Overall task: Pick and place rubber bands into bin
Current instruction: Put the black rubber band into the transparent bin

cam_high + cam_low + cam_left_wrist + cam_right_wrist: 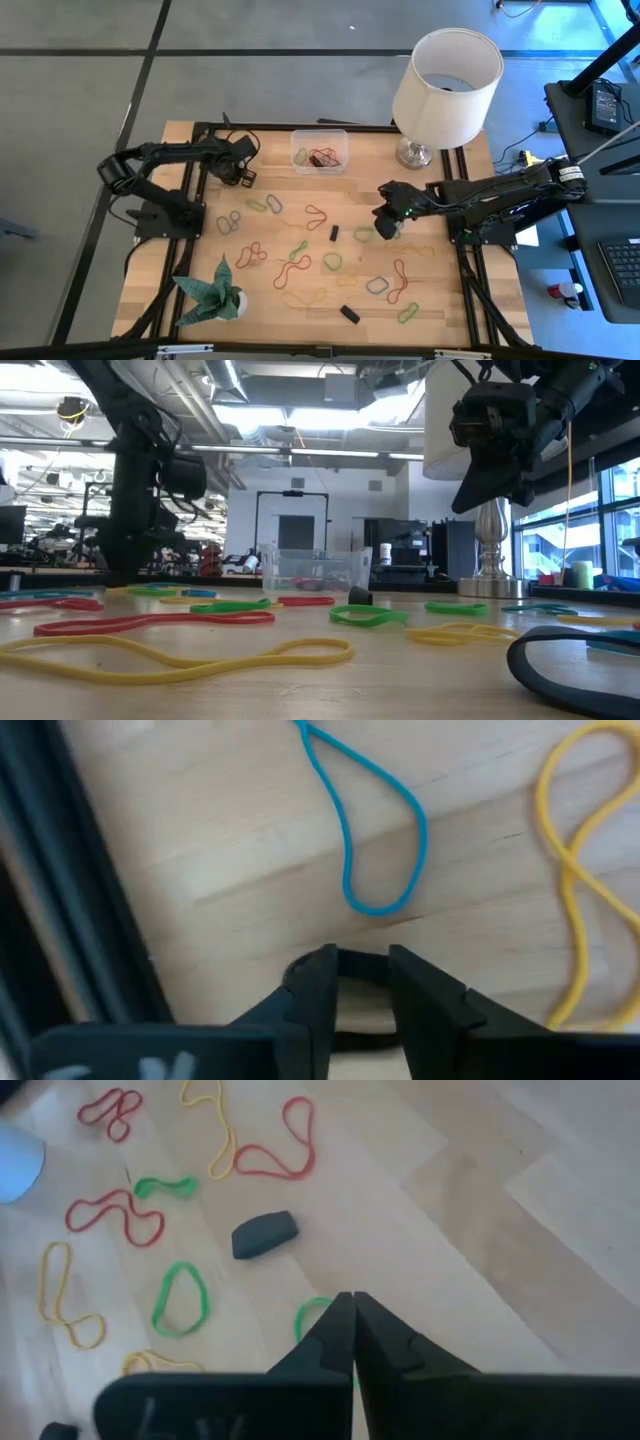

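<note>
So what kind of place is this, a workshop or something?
Most likely a robotics lab in an open-plan office: exposed ceiling ducts and strip lights, desks behind, and a wooden table strewn with rubber bands between two arms.

A white cylindrical lampshade [447,87] on a silver metal base [414,153] stands beyond the right gripper. A small black rectangular block [334,233] lies among the bands; a green leafy plant [212,291] sits well apart.

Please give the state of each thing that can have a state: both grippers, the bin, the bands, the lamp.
Left gripper: slightly open, empty, near the bin.
Right gripper: shut, raised above the table.
Bin: upright, open, some bands inside.
Bands: most lying loose on the table.
Lamp: upright.
</note>
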### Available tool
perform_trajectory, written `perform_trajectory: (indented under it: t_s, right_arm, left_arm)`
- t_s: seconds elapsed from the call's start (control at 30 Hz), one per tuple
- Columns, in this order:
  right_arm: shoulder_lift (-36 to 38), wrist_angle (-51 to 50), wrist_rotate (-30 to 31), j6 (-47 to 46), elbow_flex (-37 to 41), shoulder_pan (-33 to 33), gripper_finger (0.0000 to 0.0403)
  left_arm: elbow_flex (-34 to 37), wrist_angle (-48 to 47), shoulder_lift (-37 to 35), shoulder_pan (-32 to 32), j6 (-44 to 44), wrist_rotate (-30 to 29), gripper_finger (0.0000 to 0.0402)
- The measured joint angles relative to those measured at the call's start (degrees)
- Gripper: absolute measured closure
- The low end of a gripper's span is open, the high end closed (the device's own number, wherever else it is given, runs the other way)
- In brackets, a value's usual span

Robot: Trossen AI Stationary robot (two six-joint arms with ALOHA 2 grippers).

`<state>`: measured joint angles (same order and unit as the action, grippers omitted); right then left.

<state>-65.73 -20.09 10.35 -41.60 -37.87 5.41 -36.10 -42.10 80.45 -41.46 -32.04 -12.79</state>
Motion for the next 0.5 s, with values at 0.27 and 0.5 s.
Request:
perform_trajectory:
  t_s: [0.27,0.5]
  right_arm:
    - [0.0,-0.05,-0.04,4.89,0.0,0.0,0.0397]
    - [0.0,-0.81,-0.06,11.81,0.0,-1.2,0.0397]
  left_arm:
    - [-0.39,-0.72,2.39,0.98,-3.16,2.15,0.0398]
    - [-6.23,-9.55,-2.55,6.72,-9.64,4.98,0.04]
